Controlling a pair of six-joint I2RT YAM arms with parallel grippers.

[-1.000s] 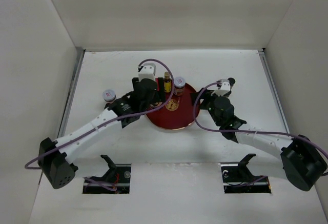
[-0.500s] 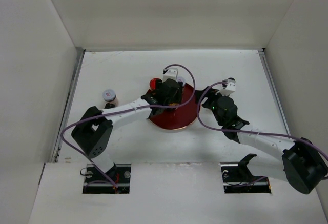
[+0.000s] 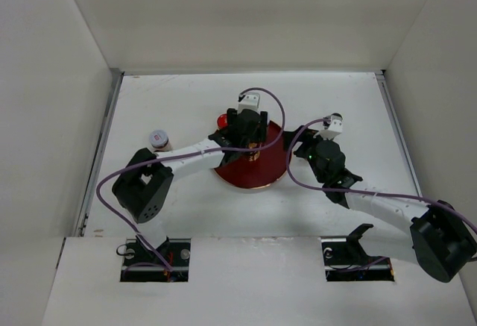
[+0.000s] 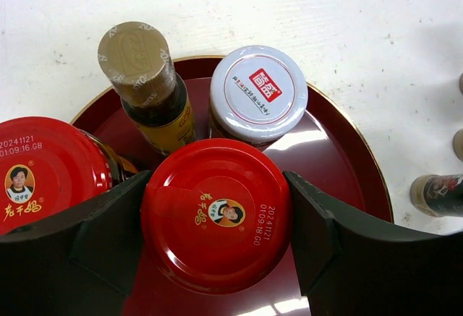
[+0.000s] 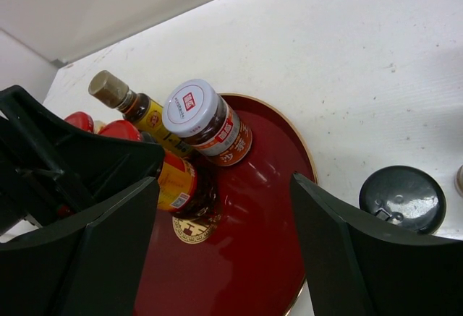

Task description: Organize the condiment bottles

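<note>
Left fingers (image 4: 340, 251) clamp the red-capped jar (image 4: 215, 215) from both sides, jar upright near the tray (image 4: 346, 163) centre, so left arm is nearer; right fingers (image 5: 362, 258) spread, empty, off tray's right rim

Dark red round tray (image 3: 255, 177), white table (image 3: 179, 102)

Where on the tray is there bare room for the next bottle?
Bare: the tray's near-right part, from the white-capped jar to the gold rim. Crowded: the far-left, where the left claw grips a red-capped jar, beside the other red jar and the gold-capped bottle.
</note>
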